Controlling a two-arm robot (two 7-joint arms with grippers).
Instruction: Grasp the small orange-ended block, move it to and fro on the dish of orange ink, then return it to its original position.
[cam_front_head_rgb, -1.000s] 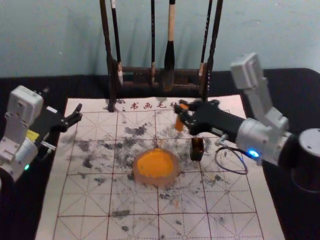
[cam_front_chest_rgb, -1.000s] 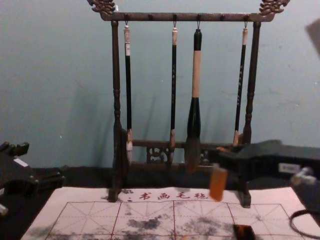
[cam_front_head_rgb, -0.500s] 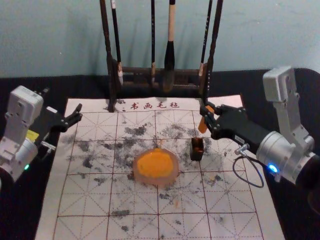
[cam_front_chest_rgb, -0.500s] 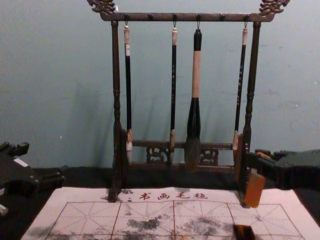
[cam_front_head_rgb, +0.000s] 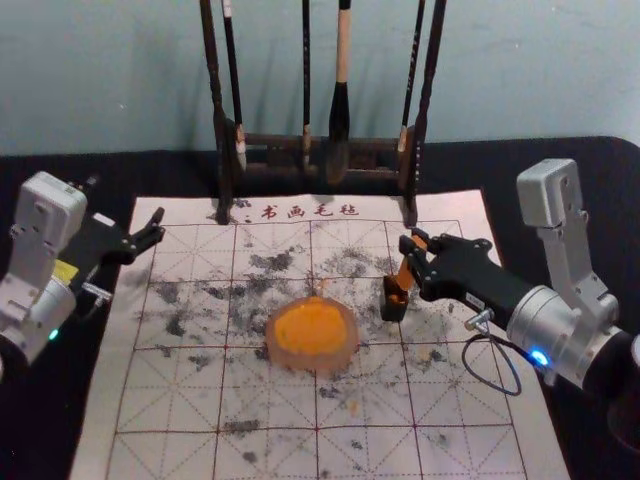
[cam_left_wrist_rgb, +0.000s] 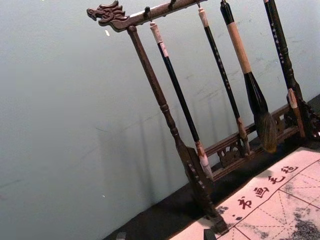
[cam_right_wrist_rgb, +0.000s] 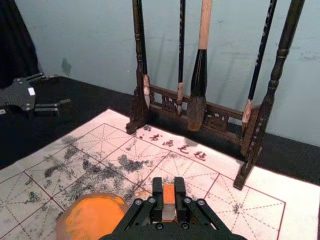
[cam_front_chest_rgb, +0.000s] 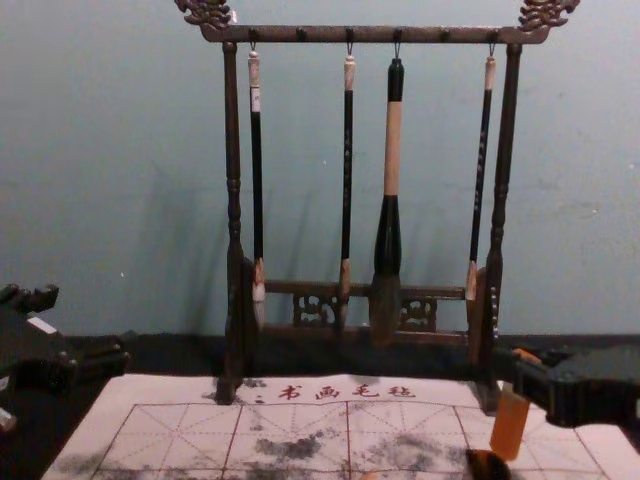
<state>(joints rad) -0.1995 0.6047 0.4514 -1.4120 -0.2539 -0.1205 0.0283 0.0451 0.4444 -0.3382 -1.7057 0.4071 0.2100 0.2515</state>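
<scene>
The right hand (cam_front_head_rgb: 411, 262) grips the small, upright-tilted block (cam_front_chest_rgb: 509, 425) with orange ends between its closed-in fingers; the block's lower end is at the mouth of the small black open-topped box (cam_front_head_rgb: 394, 307), just below the hand. The box walls are the nearest obstacle to the block; beyond the hand stands the dark carved wooden rack (cam_front_chest_rgb: 233, 200), one foot close behind it; from the rack hang three slim black-handled brushes (cam_front_chest_rgb: 347, 170) and a thick brush (cam_front_chest_rgb: 393, 150) of pale wood and black. To the hand's left and nearer the robot sits the round translucent dish (cam_front_head_rgb: 344, 357) of orange ink (cam_front_head_rgb: 309, 328); the white felt mat (cam_front_head_rgb: 150, 400) with its red grid lies beneath, on the black-covered counter (cam_front_head_rgb: 60, 170). Far to its left, the left hand (cam_front_head_rgb: 155, 227) is parked with fingers spread.

Compared with half a second ago, the right hand and block are lower, with the block's lower end now at the box; the dish and rack are unmoved.
</scene>
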